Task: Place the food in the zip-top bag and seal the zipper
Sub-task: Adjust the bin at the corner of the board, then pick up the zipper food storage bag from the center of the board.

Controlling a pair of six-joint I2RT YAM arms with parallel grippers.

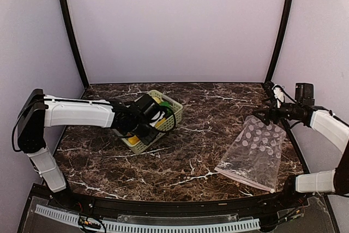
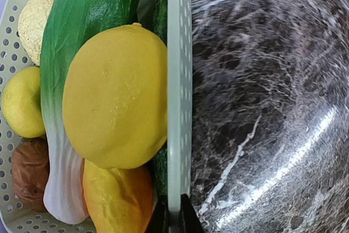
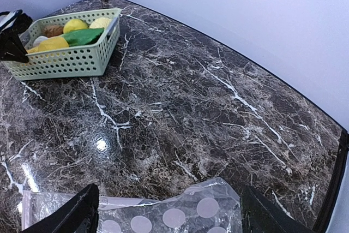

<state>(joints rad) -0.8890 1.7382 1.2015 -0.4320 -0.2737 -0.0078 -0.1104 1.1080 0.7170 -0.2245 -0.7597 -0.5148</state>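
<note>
Top external view first: the left gripper (image 1: 146,122) is seen out at the light green basket (image 1: 166,114), which sits at about ten o'clock on the marble table (image 1: 207,118). In the left wrist view, the dark fingertips (image 2: 158,223) are pressed together onto the basket's perforated side wall (image 2: 179,80), so that wall is clamped between them.

The food is all packed inside the basket. A large yellow piece (image 2: 117,96) is seen on top, right against the clamped wall. The bok choy (image 2: 71,80) is laid beneath it, leaves at twelve o'clock, white stem at six. An orange piece (image 2: 117,200) is tucked at six o'clock, and the brown potato (image 2: 30,173) is at eight.

Over at four o'clock on the table, the zip-top bag (image 1: 253,154) is spread out, well apart from the basket. Its zipper (image 1: 245,180) is run along the near edge, and its far end is tilted up toward the right gripper (image 1: 266,114). From the right wrist view, that gripper's fingers (image 3: 76,214) are spread wide apart, with the dotted plastic (image 3: 180,211) lying between them and nothing pinched.
</note>
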